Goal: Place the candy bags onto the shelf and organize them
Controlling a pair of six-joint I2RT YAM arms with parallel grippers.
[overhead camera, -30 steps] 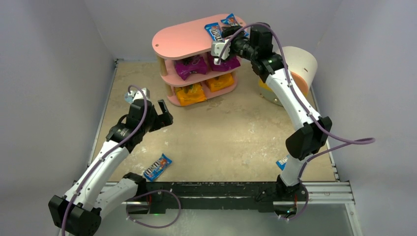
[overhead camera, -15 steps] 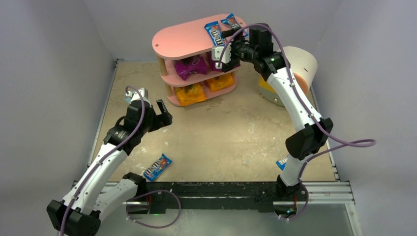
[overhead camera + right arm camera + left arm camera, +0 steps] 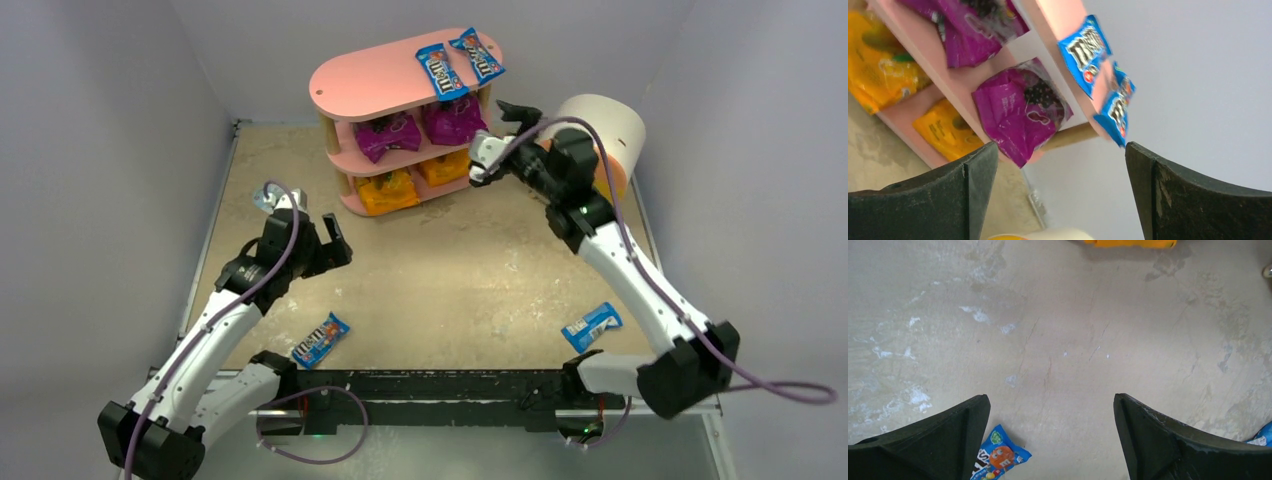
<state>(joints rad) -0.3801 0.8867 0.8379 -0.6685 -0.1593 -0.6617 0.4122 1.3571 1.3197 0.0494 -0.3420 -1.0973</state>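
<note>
The pink three-tier shelf [image 3: 370, 82] stands at the back. Two blue M&M's packets [image 3: 435, 68] [image 3: 477, 53] lie on its top board, two purple bags [image 3: 388, 135] [image 3: 455, 120] on the middle tier and two orange bags [image 3: 387, 190] [image 3: 445, 167] on the bottom tier. One blue packet [image 3: 320, 340] lies near the front left, another [image 3: 591, 326] at the front right. My right gripper [image 3: 497, 135] is open and empty, just right of the shelf's end [image 3: 1058, 15]. My left gripper [image 3: 325, 235] is open and empty above the table; the left packet [image 3: 1000, 457] shows by its left finger.
A white, orange and yellow cylindrical drawer unit [image 3: 605, 135] stands right of the shelf, behind my right wrist. A pale blue-and-white item [image 3: 262, 197] lies by the left wall behind my left arm. Grey walls close in three sides.
My right gripper has come away from the shelf's top board, down and to the right, and its arm has swung right, uncovering the front-right packet. The left arm has barely moved.
</note>
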